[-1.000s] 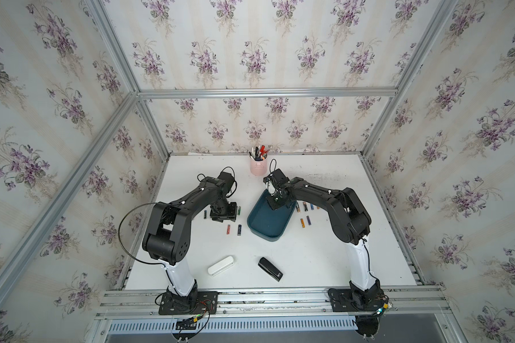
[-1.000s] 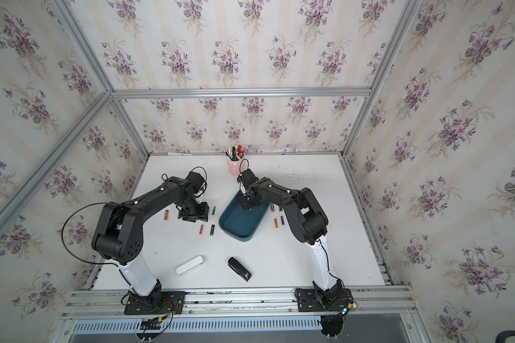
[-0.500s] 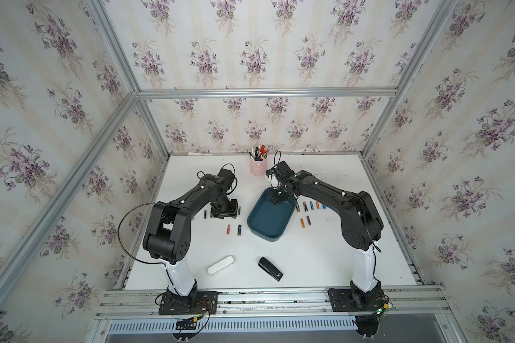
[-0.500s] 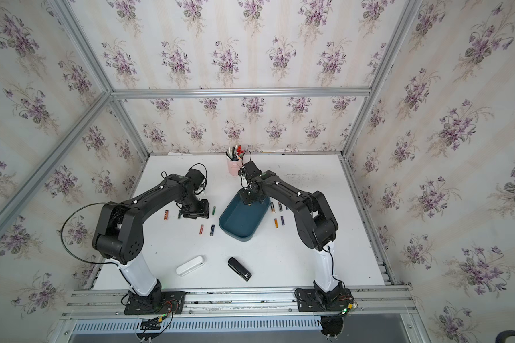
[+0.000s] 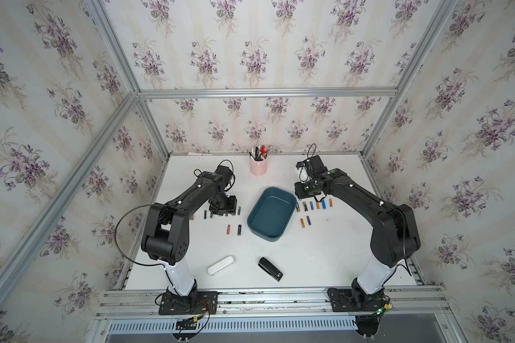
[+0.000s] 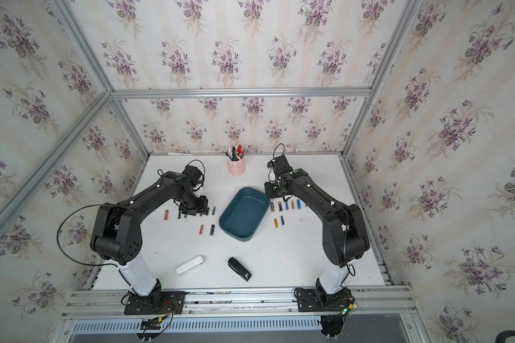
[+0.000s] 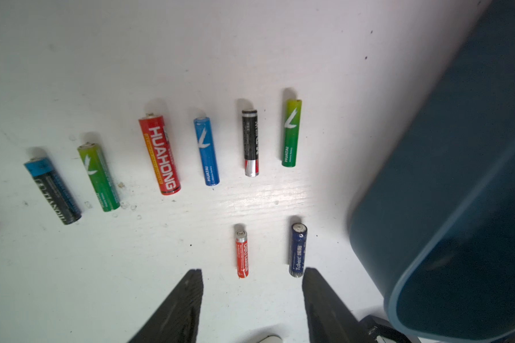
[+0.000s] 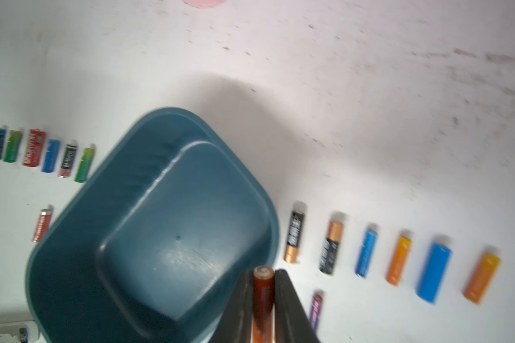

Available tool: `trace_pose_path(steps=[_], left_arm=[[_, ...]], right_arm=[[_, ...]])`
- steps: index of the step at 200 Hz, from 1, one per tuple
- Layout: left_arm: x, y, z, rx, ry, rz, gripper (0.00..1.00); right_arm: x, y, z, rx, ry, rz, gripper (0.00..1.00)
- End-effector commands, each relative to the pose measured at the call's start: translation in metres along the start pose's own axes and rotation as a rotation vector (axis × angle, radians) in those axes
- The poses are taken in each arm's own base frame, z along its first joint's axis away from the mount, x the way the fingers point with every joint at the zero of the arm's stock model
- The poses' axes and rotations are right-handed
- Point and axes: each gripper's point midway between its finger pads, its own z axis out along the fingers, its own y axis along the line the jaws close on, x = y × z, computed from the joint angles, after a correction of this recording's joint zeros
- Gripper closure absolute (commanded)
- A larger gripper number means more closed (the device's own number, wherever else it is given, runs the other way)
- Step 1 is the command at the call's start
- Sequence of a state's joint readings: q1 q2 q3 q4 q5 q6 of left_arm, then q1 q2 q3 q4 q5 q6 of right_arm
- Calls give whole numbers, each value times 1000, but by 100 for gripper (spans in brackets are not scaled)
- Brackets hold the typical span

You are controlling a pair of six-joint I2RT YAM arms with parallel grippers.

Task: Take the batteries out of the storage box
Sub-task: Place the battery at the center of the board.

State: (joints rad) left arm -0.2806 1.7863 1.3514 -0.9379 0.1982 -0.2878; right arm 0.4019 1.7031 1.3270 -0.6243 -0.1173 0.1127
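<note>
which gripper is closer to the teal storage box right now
Right. The right gripper, shut on a battery, hovers at the far corner of the storage box. The left gripper stands open off the opposite side, with batteries lying between.

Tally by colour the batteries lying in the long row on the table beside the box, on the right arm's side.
Black-and-copper batteries: 2
Blue batteries: 2
Orange batteries: 2
Total: 6

We see a black left arm [image 5: 173,213] and right arm [image 5: 366,202] on white base columns, with looping black cables and green wrist lights.
</note>
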Motion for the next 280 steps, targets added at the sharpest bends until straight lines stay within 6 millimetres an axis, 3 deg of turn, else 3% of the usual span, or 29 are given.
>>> trace_pose_path(steps=[1,37,80,123,153,280], left_arm=[[2,-1,-3,9,16,17,41],[2,-3,0,17,26,21,41],[5,-2,4,19,35,15,41],[7,-1,5,13,43,14,41],[7,-1,5,17,42,7,41],[12,0,6,11,50,2,41]], right_arm=[[18,-24,-4,26,9,61,81],[54,-49,9,55,46,129,81],[76,-63,35,89,96,167,81],[80,-71,36,111,107,152,80],[83,-66,41,80,129,144,76],[98,-63,53,64,189,125,75]])
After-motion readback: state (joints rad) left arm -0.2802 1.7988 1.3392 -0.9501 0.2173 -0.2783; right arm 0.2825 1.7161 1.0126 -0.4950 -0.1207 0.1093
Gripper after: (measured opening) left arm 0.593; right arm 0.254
